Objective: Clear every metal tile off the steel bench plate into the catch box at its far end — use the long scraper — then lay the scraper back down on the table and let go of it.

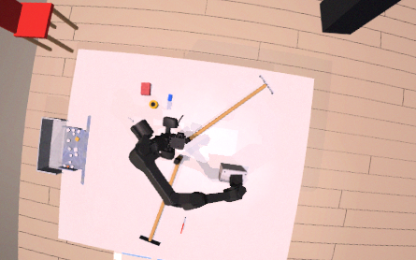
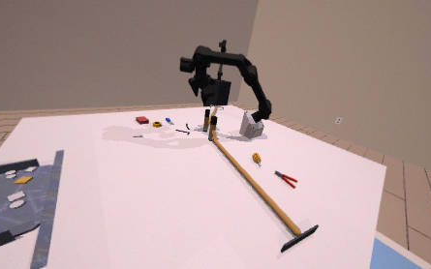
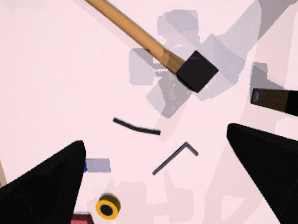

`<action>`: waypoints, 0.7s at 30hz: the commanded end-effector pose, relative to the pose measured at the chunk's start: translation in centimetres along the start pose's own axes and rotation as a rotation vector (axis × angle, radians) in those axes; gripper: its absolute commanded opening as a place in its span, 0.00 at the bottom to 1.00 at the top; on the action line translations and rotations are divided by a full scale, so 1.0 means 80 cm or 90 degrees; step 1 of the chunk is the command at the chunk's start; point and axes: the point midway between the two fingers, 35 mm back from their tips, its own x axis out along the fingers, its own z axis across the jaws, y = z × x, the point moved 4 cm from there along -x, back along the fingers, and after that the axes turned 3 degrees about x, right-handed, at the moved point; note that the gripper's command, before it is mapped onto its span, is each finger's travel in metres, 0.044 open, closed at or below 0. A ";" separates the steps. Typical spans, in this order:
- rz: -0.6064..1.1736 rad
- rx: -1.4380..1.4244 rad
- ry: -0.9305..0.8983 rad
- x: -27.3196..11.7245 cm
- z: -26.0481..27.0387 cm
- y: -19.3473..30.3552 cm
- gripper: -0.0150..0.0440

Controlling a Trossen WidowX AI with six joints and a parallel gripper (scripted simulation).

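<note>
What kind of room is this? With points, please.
Maybe a workshop or a robot testing room: a black robot arm (image 1: 150, 175) (image 2: 239, 59) stands at a big white table (image 1: 103, 201) (image 2: 136, 208), with red-handled pliers (image 2: 284, 178) lying on it.

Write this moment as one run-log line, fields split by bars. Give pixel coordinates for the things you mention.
gripper (image 3: 158, 139): open, holding nothing | long-handled tools (image 1: 229, 111) (image 2: 259, 189): on table | tiles (image 1: 75, 149) (image 2: 16, 196): still uncleared on bench plate (image 1: 83, 164) (image 2: 48, 213)

no readable text, no legible labels, brands, numbers or signs, nothing to be made out as lettering in the top view, the exterior view or the wrist view
</note>
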 end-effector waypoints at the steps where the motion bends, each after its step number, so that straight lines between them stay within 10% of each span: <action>1: 0.035 -0.038 -0.004 -0.015 -0.008 0.001 1.00; 21: 0.206 -0.237 -0.058 -0.088 -0.047 -0.004 1.00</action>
